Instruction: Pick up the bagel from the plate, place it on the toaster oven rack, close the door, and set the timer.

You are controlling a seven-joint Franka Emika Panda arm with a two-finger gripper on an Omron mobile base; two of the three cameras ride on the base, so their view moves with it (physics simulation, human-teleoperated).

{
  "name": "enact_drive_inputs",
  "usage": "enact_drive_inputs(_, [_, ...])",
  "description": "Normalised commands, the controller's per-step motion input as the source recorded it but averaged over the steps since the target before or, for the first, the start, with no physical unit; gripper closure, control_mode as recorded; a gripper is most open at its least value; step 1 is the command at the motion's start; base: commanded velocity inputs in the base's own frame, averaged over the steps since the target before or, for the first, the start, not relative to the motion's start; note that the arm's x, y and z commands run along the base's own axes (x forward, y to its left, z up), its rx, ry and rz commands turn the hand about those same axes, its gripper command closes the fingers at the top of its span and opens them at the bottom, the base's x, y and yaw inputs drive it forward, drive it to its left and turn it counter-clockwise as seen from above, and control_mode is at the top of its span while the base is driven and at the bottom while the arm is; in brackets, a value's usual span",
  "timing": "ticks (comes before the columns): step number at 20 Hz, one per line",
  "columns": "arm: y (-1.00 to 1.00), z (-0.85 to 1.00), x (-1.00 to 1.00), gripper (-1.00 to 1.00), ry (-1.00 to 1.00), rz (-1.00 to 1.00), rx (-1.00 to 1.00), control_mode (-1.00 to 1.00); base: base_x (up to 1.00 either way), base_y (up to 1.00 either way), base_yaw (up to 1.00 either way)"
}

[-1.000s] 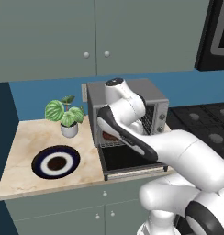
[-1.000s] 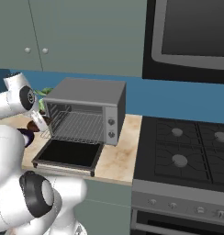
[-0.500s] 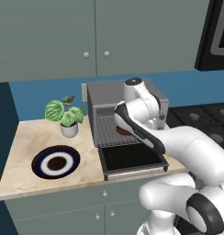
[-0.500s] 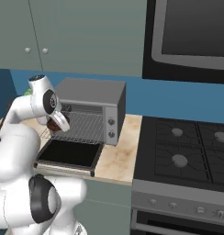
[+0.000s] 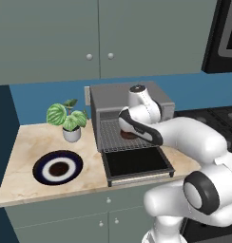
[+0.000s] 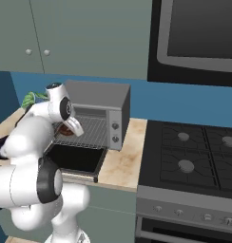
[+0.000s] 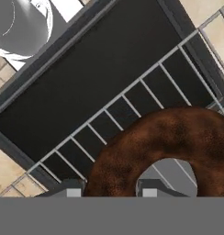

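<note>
The bagel (image 7: 169, 151) was a dark brown ring with a mottled, rough crust and a round hole through which the grey wire showed. It sat just above the toaster oven rack (image 5: 119, 135), a little left of the rack's middle, inside the mouth of the toaster oven (image 5: 137, 97); whether it touched the wires could not be told. In the hand view, the gripper (image 7: 108, 192) had its two dark tips on either side of the ring's near wall, one outside and one in the hole, clamped on the bagel.

The rack was a silver-grey grid of thin parallel wires spanning the oven's dark cavity. The oven was a boxy grey metal shell with a control panel on its right face, two round knobs (image 6: 115, 132) visible there. The door (image 5: 136, 163) lay dropped flat in front of the oven, a dark glass pane in a grey frame.

Left of the oven, on the beige marbled counter (image 5: 23, 156), lay the plate (image 5: 57, 167): round, flat, navy rim, white ring, brown centre. Behind the plate stood a small leafy plant (image 5: 66, 118) in a white pot.
</note>
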Motion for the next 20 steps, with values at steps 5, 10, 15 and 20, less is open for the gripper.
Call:
enact_drive_inputs(5, [0.0,-0.27,0.62,1.0,0.03,0.06,0.0,-1.0,0.0,0.0,0.0])
enact_drive_inputs(10, [0.0,-0.15,0.53,1.0,0.02,0.06,0.0,-1.0,0.0,0.0,0.0])
enact_drive_inputs(15, [0.0,-0.2,0.33,1.0,0.01,0.07,0.0,-1.0,0.0,0.0,0.0])
enact_drive_inputs(20, [0.0,-0.19,0.29,-1.0,0.04,0.05,0.0,-1.0,0.0,0.0,0.0])
